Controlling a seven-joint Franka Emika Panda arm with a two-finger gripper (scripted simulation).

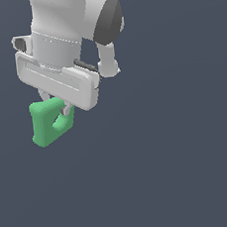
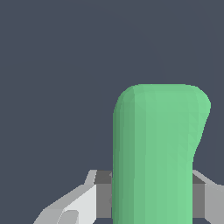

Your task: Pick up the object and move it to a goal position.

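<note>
The object point(image 1: 46, 124) is a chunky bright-green block with rounded edges and a notch on its side. It hangs just below the white gripper point(image 1: 57, 108) toward the exterior view's left, and the fingers close on its upper part. In the wrist view the object point(image 2: 155, 157) fills the space between the two grey fingers point(image 2: 103, 194), which press against both of its sides. The fingertip pads show there, one on each side of the block.
A plain dark blue-grey surface lies all around in both views. The white arm body point(image 1: 61, 31) with its dark joint point(image 1: 110, 21) rises above the gripper.
</note>
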